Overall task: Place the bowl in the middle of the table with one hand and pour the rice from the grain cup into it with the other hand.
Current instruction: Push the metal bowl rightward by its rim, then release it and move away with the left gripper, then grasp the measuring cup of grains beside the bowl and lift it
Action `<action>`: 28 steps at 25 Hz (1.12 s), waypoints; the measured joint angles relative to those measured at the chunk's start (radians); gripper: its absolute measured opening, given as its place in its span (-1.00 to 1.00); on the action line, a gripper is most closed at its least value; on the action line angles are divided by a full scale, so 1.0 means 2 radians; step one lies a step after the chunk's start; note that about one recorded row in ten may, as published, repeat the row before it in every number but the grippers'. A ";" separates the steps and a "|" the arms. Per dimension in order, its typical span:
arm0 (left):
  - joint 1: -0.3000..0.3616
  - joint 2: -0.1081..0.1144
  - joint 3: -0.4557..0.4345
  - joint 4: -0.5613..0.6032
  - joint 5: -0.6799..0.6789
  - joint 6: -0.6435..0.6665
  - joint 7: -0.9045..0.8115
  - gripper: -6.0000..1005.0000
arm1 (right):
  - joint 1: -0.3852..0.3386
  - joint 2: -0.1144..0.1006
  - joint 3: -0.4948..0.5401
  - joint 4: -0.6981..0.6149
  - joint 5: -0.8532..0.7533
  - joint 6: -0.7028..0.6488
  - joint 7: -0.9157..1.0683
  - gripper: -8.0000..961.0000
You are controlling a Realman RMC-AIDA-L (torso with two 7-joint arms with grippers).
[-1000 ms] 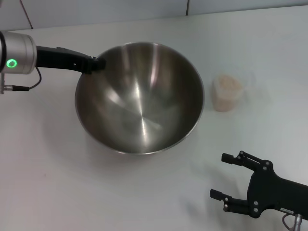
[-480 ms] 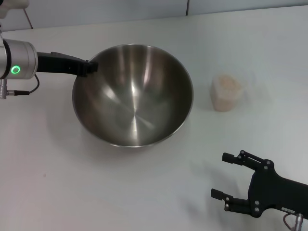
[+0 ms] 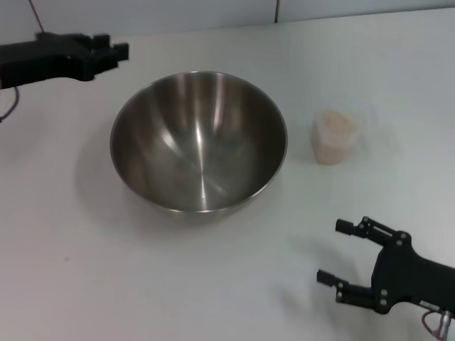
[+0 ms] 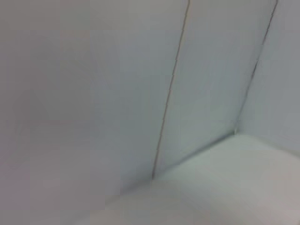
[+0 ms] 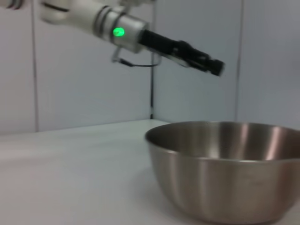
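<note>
The steel bowl [image 3: 199,142] stands upright on the white table [image 3: 85,284], near the middle; it also shows in the right wrist view [image 5: 225,168]. My left gripper [image 3: 110,50] hovers behind and left of the bowl, clear of its rim, open and empty; it also shows in the right wrist view [image 5: 213,67]. The clear grain cup [image 3: 334,138], full of pale rice [image 3: 335,124], stands to the right of the bowl. My right gripper [image 3: 333,251] is open and empty near the front right, in front of the cup.
The left wrist view shows only the panelled wall [image 4: 93,93] and the table's far edge [image 4: 234,187]. A grey wall [image 3: 213,11] runs behind the table.
My left gripper has let go of the bowl's rim and drawn up and back to the left. The bowl has settled level. The right gripper has shifted slightly.
</note>
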 joint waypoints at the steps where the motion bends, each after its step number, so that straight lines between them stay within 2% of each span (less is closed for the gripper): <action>1: 0.020 -0.001 0.004 0.008 -0.035 0.000 0.039 -0.47 | -0.002 0.001 0.014 0.000 0.000 0.000 -0.001 0.70; 2: 0.031 -0.001 0.008 0.008 -0.052 0.000 0.061 -0.43 | -0.004 0.002 0.031 0.001 0.001 0.001 -0.001 0.70; 5: 0.094 -0.002 0.042 -0.014 -0.171 0.003 0.236 -0.33 | -0.011 0.007 0.102 0.002 0.001 0.004 -0.006 0.69; 8: 0.135 -0.001 0.071 -0.066 -0.253 0.012 0.394 -0.05 | -0.019 0.009 0.191 0.014 0.001 0.010 -0.021 0.69; 11: 0.146 0.001 0.066 -0.118 -0.272 0.034 0.455 0.22 | -0.023 0.010 0.290 0.039 0.002 0.027 -0.041 0.69; 13: 0.147 0.001 0.053 -0.151 -0.274 0.055 0.472 0.37 | -0.023 0.010 0.334 0.054 0.002 0.048 -0.055 0.69; 16: 0.150 0.002 0.032 -0.193 -0.275 0.095 0.505 0.60 | -0.015 0.011 0.354 0.065 0.002 0.082 -0.074 0.69; 21: 0.161 0.002 0.022 -0.216 -0.273 0.124 0.518 0.72 | 0.008 0.012 0.379 0.093 0.002 0.132 -0.113 0.68; 28: 0.166 0.003 0.026 -0.219 -0.267 0.126 0.506 0.72 | 0.039 0.012 0.392 0.104 0.002 0.176 -0.122 0.68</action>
